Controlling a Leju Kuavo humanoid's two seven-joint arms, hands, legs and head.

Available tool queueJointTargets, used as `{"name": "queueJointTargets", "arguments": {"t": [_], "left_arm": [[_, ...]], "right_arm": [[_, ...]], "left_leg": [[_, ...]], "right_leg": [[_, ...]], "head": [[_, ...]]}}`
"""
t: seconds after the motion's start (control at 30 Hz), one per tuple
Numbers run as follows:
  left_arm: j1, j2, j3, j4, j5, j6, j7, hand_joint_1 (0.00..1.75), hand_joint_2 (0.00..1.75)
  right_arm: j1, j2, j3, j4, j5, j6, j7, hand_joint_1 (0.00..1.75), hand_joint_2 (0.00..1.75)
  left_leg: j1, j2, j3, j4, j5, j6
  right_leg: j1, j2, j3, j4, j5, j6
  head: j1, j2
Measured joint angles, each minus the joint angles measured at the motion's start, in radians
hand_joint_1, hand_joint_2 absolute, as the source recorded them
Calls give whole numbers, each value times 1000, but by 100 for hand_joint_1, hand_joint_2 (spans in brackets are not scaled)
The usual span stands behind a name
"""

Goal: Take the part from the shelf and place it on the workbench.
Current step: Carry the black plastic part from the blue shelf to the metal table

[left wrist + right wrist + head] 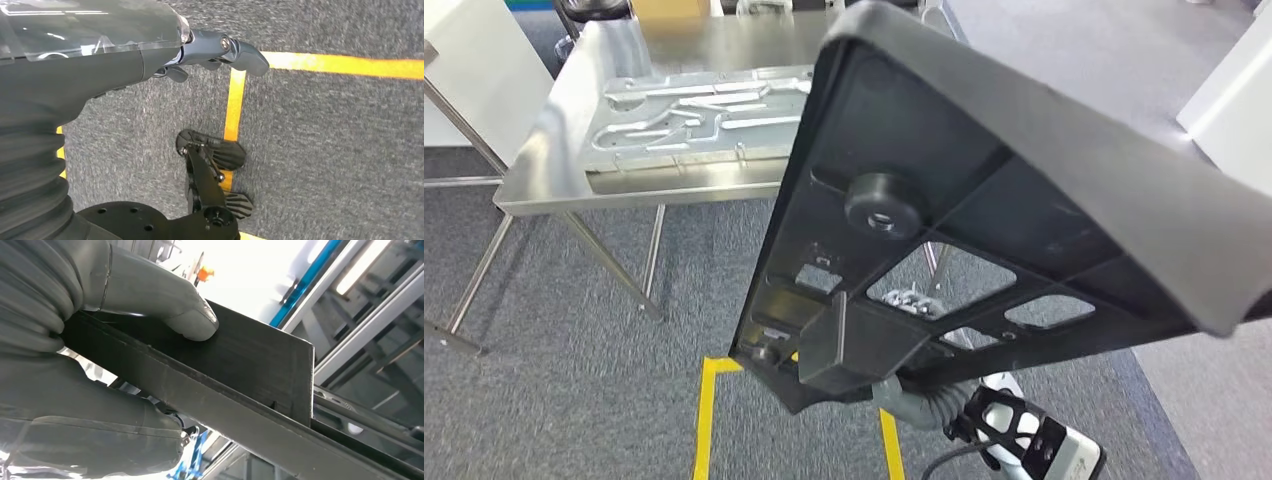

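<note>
The left hand [215, 55] hangs over grey carpet crossed by yellow tape [234, 105] — fingers loosely apart, grasping nothing. Ahead, the steel workbench [554, 190] carries a silver moulded tray [694, 115] near its front edge. The black part [984, 200] is held up, tilted, clear of the workbench — the right hand [100, 340] clamps its edge.
</note>
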Motion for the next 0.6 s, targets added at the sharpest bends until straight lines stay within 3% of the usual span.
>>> {"name": "queueJointTargets", "arguments": {"t": [0.07, 0.13, 0.17, 0.23, 0.27, 0.3, 0.33, 0.4, 0.43, 0.5, 0.6], "left_arm": [[-2, 2, 0, 0, -2, 0, -1, 0, 175], [-5, 4, 0, 0, -3, 0, 0, 0, 175], [-6, 5, 0, 0, -4, 0, 0, 0, 175], [-7, 6, -1, 0, -4, 0, 2, 0, 175], [-6, 6, 0, 0, -4, 0, 2, 0, 175], [-4, 7, 0, 0, -4, 0, 3, 0, 175], [-3, 7, 0, 0, -4, 0, 3, 0, 175], [-3, 8, -1, 0, -4, 0, 3, 0, 175], [-3, 8, -1, 0, -4, 0, 3, 0, 175], [-3, 9, -1, 0, -4, 0, 4, 0, 175], [-3, 10, -1, 0, -4, 1, 4, 0, 175]], "right_arm": [[2, 1, 0, -2, 2, -7, 0, 175, 175], [1, 4, 0, -4, 2, -12, 0, 175, 175], [0, 6, 0, -5, 2, -13, 0, 175, 175], [-1, 9, 0, -4, 3, -14, 0, 175, 175], [-1, 10, 1, -4, 4, -14, 0, 175, 175], [0, 10, 1, -4, 5, -14, 0, 175, 175], [0, 10, 1, -3, 5, -14, 0, 175, 175], [0, 11, 1, -3, 5, -14, 0, 175, 175], [-1, 12, 1, -3, 5, -14, 0, 175, 175], [-1, 13, 1, -3, 6, -14, 0, 175, 175], [-2, 14, 2, -5, 7, -14, 0, 175, 175]], "left_leg": [[1, 3, 7, -4, -8, -12], [4, 5, -3, 33, -29, -23], [5, 6, -28, 84, -52, -28], [6, 6, -112, 226, -102, -36], [7, 6, -151, 279, -110, -39], [7, 6, -176, 299, -97, -40], [7, 6, -180, 275, -59, -39], [6, 7, -141, 145, 40, -33], [3, 7, -118, 82, 72, -28], [-2, 7, -99, 31, 82, -16], [0, 6, -93, 19, 74, 2]], "right_leg": [[-1, 2, 7, -8, -8, -12], [-5, 2, 21, -18, -14, -24], [-6, 1, 30, -22, -18, -29], [-5, -1, 43, -23, -31, -35], [-5, -1, 50, -23, -38, -36], [-4, -1, 59, -23, -45, -35], [-5, 0, 70, -23, -53, -34], [-4, 1, 96, -23, -72, -29], [-2, 1, 105, -22, -81, -24], [0, 3, 110, -23, -91, -14], [1, 3, 112, -21, -103, 2]], "head": [[0, 0], [0, 0], [0, 0], [0, 0], [0, 0], [0, 0], [0, 0], [0, 0], [0, 0], [0, 0], [0, 0]]}}
